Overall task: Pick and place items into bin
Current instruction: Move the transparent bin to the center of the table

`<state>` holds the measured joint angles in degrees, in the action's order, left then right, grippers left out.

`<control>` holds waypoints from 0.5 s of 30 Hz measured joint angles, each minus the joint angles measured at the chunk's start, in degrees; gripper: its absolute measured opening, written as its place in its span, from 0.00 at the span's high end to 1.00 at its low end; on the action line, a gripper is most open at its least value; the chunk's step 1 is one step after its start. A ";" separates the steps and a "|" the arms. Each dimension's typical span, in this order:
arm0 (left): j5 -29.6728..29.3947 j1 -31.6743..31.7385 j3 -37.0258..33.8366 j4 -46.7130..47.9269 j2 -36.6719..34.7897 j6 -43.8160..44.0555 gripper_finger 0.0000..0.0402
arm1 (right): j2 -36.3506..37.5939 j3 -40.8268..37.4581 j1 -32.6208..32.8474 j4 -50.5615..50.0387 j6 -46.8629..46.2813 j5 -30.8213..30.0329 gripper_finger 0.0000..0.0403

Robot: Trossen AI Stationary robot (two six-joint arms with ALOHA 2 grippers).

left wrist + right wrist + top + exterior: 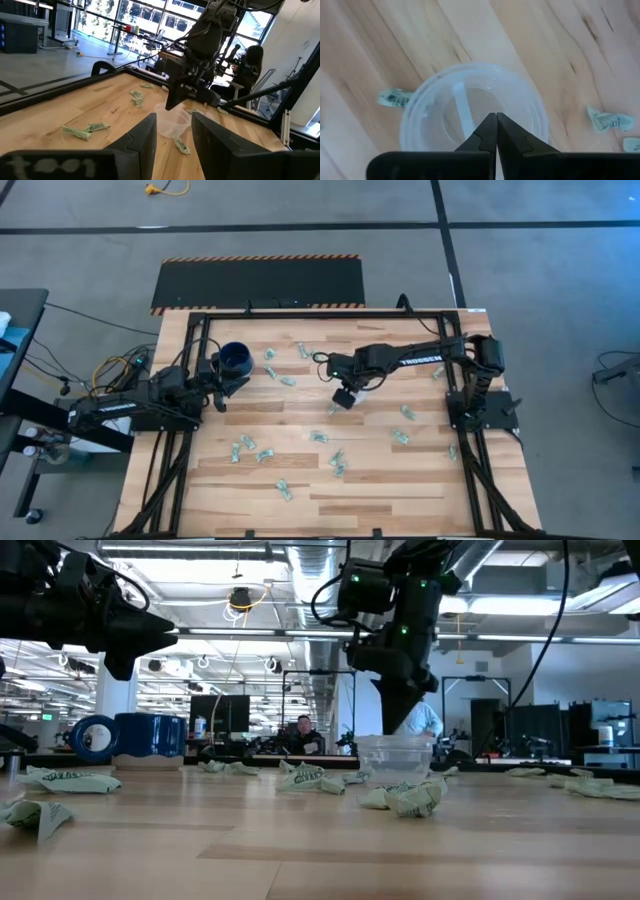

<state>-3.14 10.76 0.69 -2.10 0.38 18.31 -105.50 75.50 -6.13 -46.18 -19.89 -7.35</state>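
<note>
The bin is a small clear plastic cup (pixel 445 100), standing upright on the table's middle (pixel 362 387) (pixel 396 756) (pixel 172 122). My right gripper (pixel 496 119) hangs straight over its mouth, fingers shut and pointing down, with nothing showing between them (pixel 392 725) (pixel 343 396). Several pale green-and-white wrapped items lie scattered on the wood, one just in front of the cup (pixel 405 798), others nearby (pixel 394 97) (pixel 607 120) (pixel 337 460). My left gripper (pixel 175 135) waits open at the table's left (pixel 222 388), raised off the table and facing the cup.
A dark blue handled mug (pixel 237 358) (pixel 150 734) stands near the table's far left corner, beside my left gripper. Wrapped items dot the near half (pixel 285 490) and right side (pixel 405 412). A black frame (pixel 300 313) borders the table. People sit in the room behind (pixel 303 730).
</note>
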 joint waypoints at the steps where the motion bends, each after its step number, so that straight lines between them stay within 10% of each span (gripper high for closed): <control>1: -0.01 -0.01 0.00 0.02 0.00 0.00 0.72 | 0.03 -0.03 0.20 -0.30 -0.27 0.84 1.00; 15: 0.12 -0.01 0.00 -0.09 -0.02 1.44 0.72 | -8.46 2.34 2.30 10.25 3.42 2.53 1.00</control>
<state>-3.02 10.74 0.69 -2.20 0.36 19.75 -113.95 77.85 -3.84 -35.93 -16.47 -4.82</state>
